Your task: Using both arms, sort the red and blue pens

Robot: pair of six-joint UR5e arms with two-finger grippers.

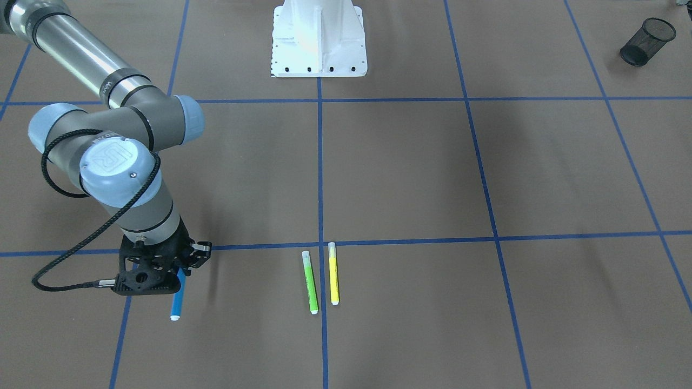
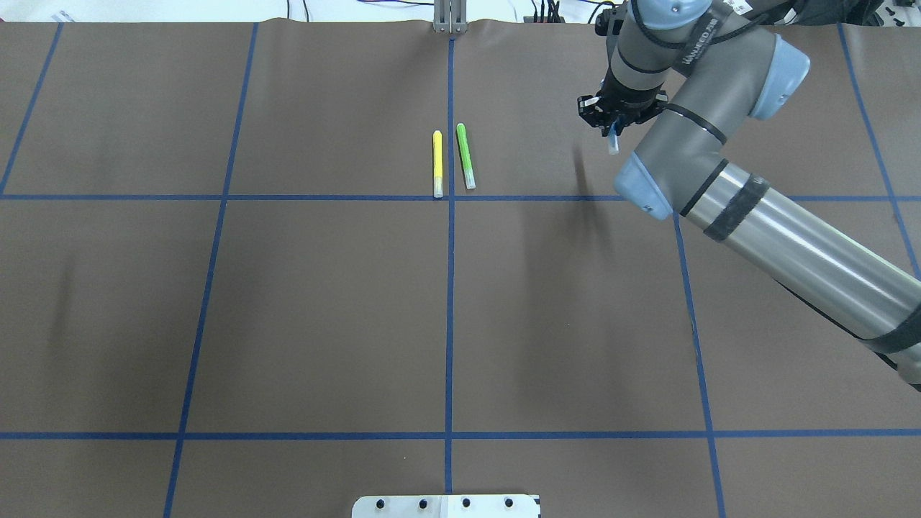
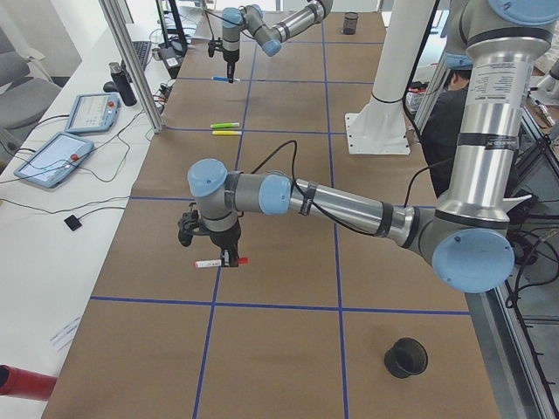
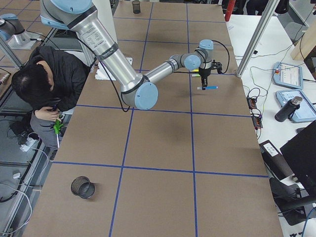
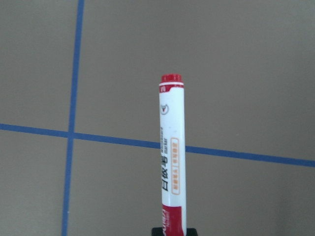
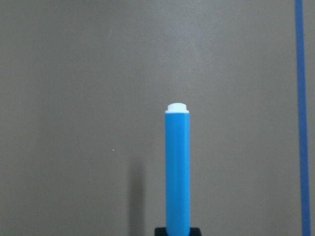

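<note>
The red pen (image 5: pixel 172 152), white-barrelled with a red end, sticks straight out from my left gripper (image 5: pixel 173 230), which is shut on its red cap end. From the table's left end it shows as the red pen (image 3: pixel 219 261) held level, high over the brown paper. My right gripper (image 1: pixel 174 270) is shut on the blue pen (image 1: pixel 177 300); its white end points away in the right wrist view, where the blue pen (image 6: pixel 177 172) casts a shadow on the paper below. From overhead, its pale cap pokes out under the right gripper (image 2: pixel 615 126).
A green marker (image 1: pixel 310 281) and a yellow marker (image 1: pixel 333 273) lie side by side near the centre line. A black mesh cup (image 1: pixel 646 42) stands upright at the left arm's end; another black cup (image 3: pixel 406 358) sits at the right arm's end. A person (image 4: pixel 47 81) sits beside the table.
</note>
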